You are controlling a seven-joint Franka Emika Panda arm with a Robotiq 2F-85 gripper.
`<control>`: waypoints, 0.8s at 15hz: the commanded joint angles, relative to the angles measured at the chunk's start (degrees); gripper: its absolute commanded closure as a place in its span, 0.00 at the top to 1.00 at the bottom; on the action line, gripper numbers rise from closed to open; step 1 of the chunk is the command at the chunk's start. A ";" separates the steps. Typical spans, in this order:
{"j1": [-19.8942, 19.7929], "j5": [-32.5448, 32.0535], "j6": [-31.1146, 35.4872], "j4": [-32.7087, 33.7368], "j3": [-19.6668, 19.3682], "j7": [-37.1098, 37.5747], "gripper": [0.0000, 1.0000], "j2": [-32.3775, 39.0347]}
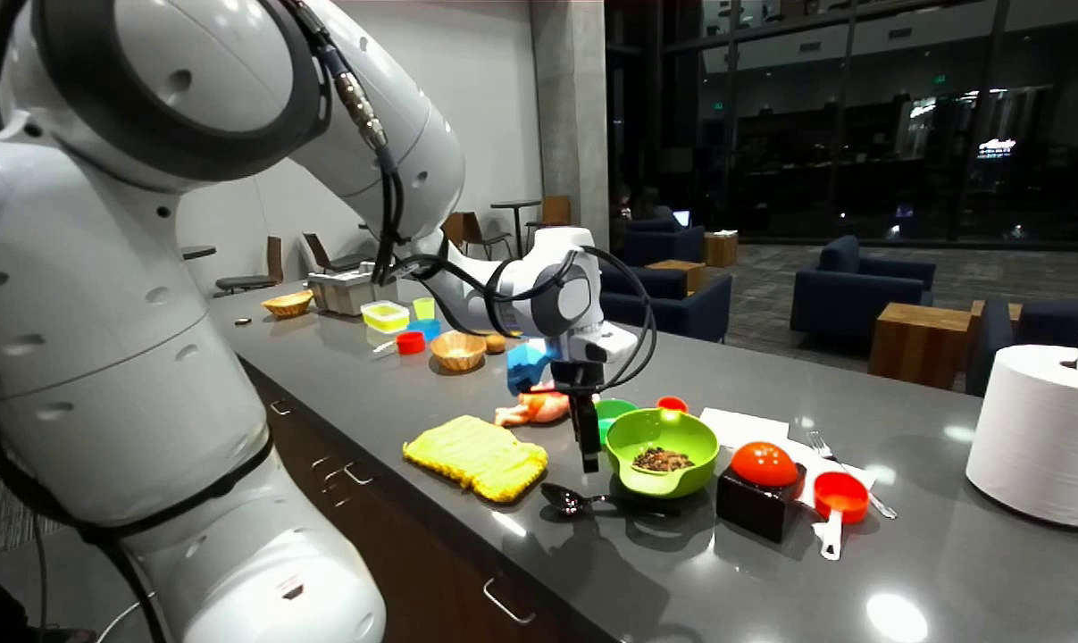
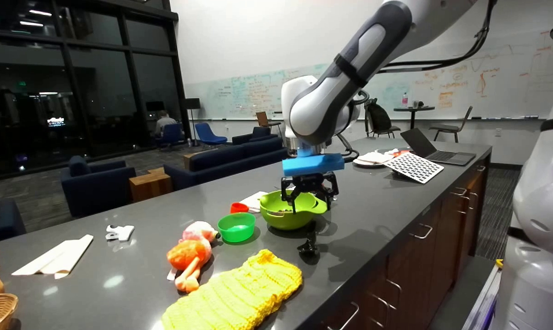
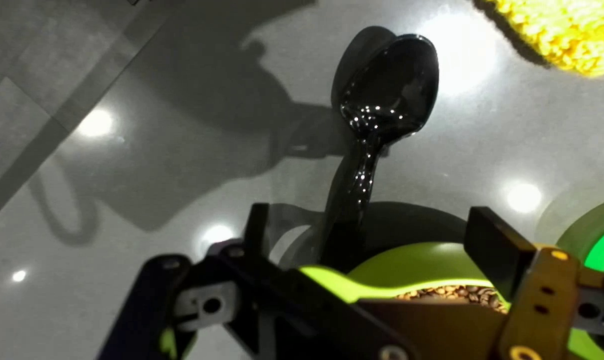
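My gripper (image 2: 311,208) is open and empty, pointing down beside the lime-green bowl (image 2: 287,223). It also shows in an exterior view (image 1: 589,455) and in the wrist view (image 3: 369,215), its two black fingers wide apart. The bowl, also in the wrist view (image 3: 417,265), holds brown and tan beans. A shiny black spoon (image 3: 392,85) lies on the counter below the fingers; its handle runs toward the bowl, and its end is hidden in dark shadow. The spoon also shows in both exterior views (image 1: 567,500) (image 2: 308,247). I see no contact between fingers and spoon or bowl.
A yellow knitted cloth (image 2: 239,293), a flamingo toy (image 2: 191,250) and a green cup (image 2: 236,228) lie near the bowl. A black box with a red dome (image 1: 757,505), a red measuring cup (image 1: 840,500) and a paper roll (image 1: 1043,438) stand beyond. The counter edge runs close by.
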 commanded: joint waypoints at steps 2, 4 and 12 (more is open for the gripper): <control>0.10 3.14 2.58 0.85 1.01 0.99 1.00 2.66; 0.36 3.97 4.14 1.12 1.01 0.61 1.00 4.14; 0.93 7.84 10.16 1.70 0.39 -0.78 1.00 10.29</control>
